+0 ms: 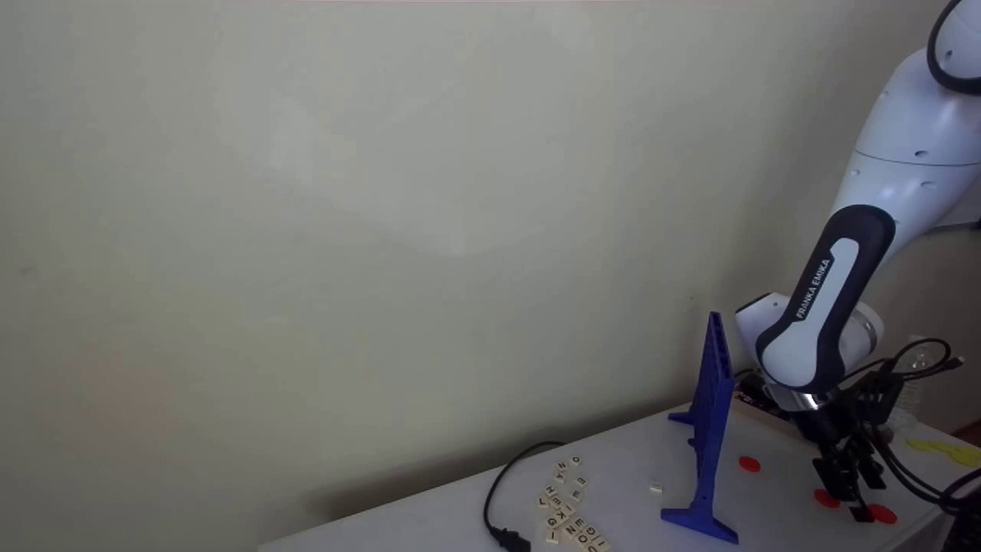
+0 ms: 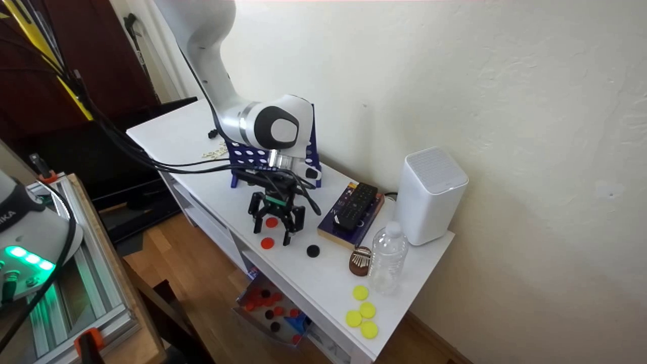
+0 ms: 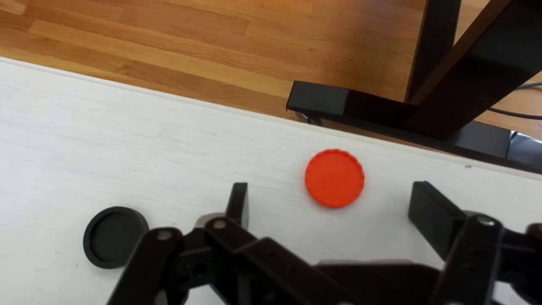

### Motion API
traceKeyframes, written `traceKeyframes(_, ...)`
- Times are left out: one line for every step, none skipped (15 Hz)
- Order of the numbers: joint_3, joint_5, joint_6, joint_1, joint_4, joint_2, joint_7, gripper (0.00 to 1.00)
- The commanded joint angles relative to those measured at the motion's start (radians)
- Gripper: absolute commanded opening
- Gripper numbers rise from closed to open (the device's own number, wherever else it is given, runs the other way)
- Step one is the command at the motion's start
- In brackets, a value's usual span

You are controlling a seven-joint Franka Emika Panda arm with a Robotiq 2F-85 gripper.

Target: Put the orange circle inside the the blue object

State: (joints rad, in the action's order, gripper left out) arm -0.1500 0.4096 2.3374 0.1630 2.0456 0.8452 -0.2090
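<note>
The blue object is a blue upright rack with holes and flat feet, standing on the white table in both exterior views [image 1: 711, 414] [image 2: 247, 154]. A flat orange-red circle [image 3: 334, 178] lies on the table near its front edge, also visible in both exterior views [image 1: 882, 514] [image 2: 267, 243]. My gripper [image 3: 332, 201] is open and empty, its fingers apart on either side of this circle and a little above the table. The gripper also shows in both exterior views [image 1: 867, 500] [image 2: 273, 235]. More orange-red circles lie closer to the rack [image 1: 826, 498] [image 1: 749, 464] [image 2: 272, 222].
A black disc [image 3: 114, 237] lies left of the fingers in the wrist view. A book with a remote [image 2: 356, 207], a thumb piano [image 2: 360, 261], a bottle [image 2: 388, 260], a white speaker [image 2: 432, 197] and yellow discs [image 2: 368, 310] are on the table. Letter tiles [image 1: 567, 510] lie beyond the rack.
</note>
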Motion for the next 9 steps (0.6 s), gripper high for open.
traceKeyframes(-0.005,-0.015,-0.036,-0.003,-0.042,0.035,-0.019,0.84)
traceKeyframes(-0.005,-0.013,-0.043,-0.004,-0.045,0.037,-0.019,0.74)
traceKeyframes(-0.005,-0.011,-0.049,-0.006,-0.049,0.04,-0.018,0.67)
traceKeyframes(-0.006,-0.01,-0.055,-0.006,-0.051,0.041,-0.018,0.62)
traceKeyframes(-0.006,-0.008,-0.06,-0.006,-0.051,0.042,-0.017,0.74)
traceKeyframes(-0.008,-0.006,-0.064,-0.007,-0.053,0.044,-0.017,0.84)
traceKeyframes(-0.011,-0.001,-0.067,-0.008,-0.053,0.044,-0.017,0.88)
traceKeyframes(-0.013,0.002,-0.071,-0.01,-0.054,0.046,-0.016,0.9)
traceKeyframes(-0.017,0.007,-0.073,-0.012,-0.055,0.05,-0.015,0.97)
